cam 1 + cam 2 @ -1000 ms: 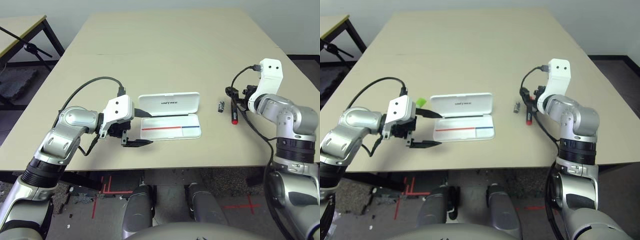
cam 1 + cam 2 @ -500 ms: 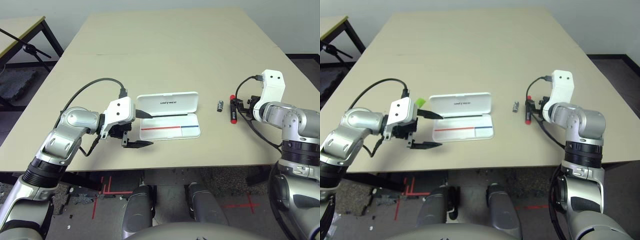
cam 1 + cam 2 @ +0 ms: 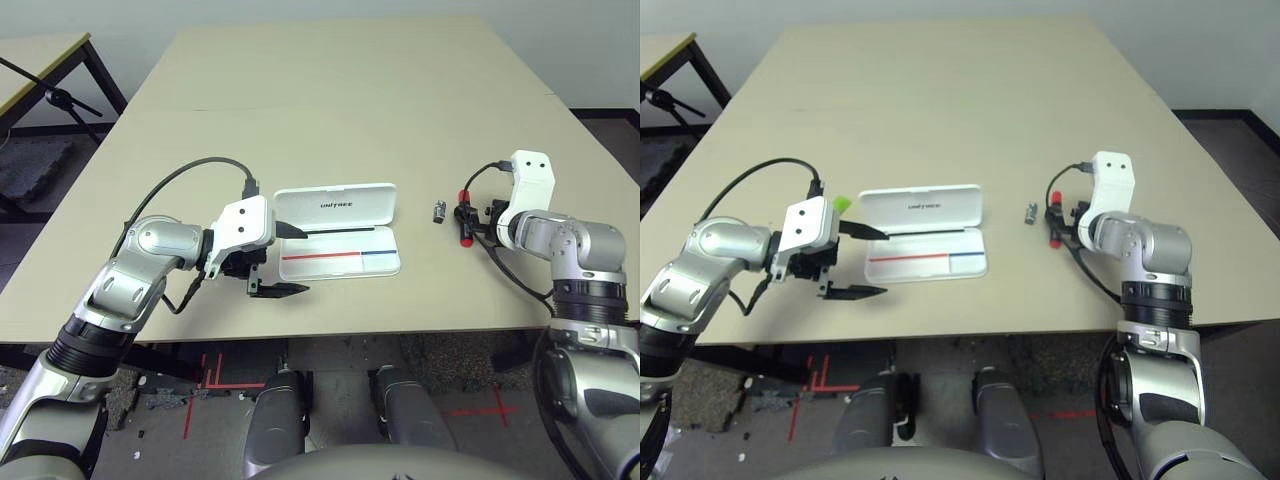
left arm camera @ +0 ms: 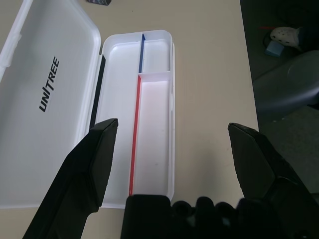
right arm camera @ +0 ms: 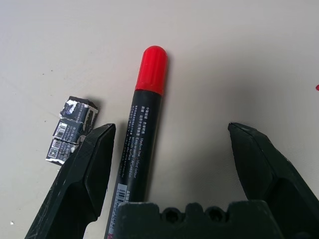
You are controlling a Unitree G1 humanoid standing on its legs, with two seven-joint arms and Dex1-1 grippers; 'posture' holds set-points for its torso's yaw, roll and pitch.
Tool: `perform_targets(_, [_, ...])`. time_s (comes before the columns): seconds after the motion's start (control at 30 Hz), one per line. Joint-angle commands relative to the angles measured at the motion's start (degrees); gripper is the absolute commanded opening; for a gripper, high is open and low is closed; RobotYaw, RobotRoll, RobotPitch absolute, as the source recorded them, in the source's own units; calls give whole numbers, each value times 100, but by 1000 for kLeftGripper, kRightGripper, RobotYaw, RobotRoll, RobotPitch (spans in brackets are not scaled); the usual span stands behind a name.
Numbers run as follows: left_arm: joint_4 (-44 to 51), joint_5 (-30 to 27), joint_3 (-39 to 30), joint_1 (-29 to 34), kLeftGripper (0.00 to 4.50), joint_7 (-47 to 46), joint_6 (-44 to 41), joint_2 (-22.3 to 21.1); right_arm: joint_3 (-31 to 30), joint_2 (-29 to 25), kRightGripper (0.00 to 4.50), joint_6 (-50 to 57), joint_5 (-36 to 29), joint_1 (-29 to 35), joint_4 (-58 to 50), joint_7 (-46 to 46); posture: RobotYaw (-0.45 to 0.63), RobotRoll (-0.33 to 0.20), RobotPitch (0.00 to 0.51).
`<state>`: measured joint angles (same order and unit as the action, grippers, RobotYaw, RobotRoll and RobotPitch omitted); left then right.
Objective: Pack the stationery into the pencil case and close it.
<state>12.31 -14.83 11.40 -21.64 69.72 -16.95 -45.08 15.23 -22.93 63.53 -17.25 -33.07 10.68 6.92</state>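
Your pencil case (image 3: 339, 232) lies open near the table's (image 3: 330, 110) front edge, about midway along it, lid folded flat behind the tray; both tray compartments are bare, so nothing is packed yet and the closing step is far off; by my reading you are at the very start.

The red marker (image 5: 139, 124) lies on the table toward its right edge, well apart from the case; the tiny dark-grey and silver piece (image 5: 70, 128) sits just beside it on the side toward the case; the light-green bar (image 3: 842, 204) shows as a sliver off the case's left end, mostly hidden behind your left arm.

Your right gripper (image 5: 172, 169) is spread wide, fingers straddling the marker's black barrel without clamping it; whether a finger touches it you cannot tell; it holds nothing.

Your left gripper (image 4: 174, 164) hangs spread wide at the left end of the tray, grasping nothing.
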Motion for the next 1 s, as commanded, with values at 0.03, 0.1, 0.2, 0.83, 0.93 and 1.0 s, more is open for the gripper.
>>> perform_targets(0.03, [70, 41, 80, 27, 4500, -25, -56, 13, -48, 33, 3541, 75, 70, 24, 237, 8, -86, 0, 103])
perform_targets(0.1, [81, 39, 84, 20, 4500, -26, -73, 13, -36, 8, 2804, 101, 82, 14, 220, 27, -87, 0, 103])
perform_targets(0.2, [95, 37, 98, -7, 4500, -29, -115, 21, -14, -60, 1701, 128, 94, 2, 215, 69, -90, 0, 104])
perform_targets(0.83, [-49, 85, 88, 17, 4500, 22, -24, -22, -1359, -2059, 503, -1244, 99, 178, -431, 2981, -91, 0, 106])
perform_targets(0.93, [-122, 94, 46, 23, 4500, 50, 26, -71, -1652, -2547, 503, -1656, 118, 257, -655, 3816, -88, 0, 107])
perform_targets(1.0, [-166, 96, 23, 25, 4500, 66, 59, -106, -1808, -2811, 503, -2016, 130, 331, -769, 4369, -88, 0, 107])
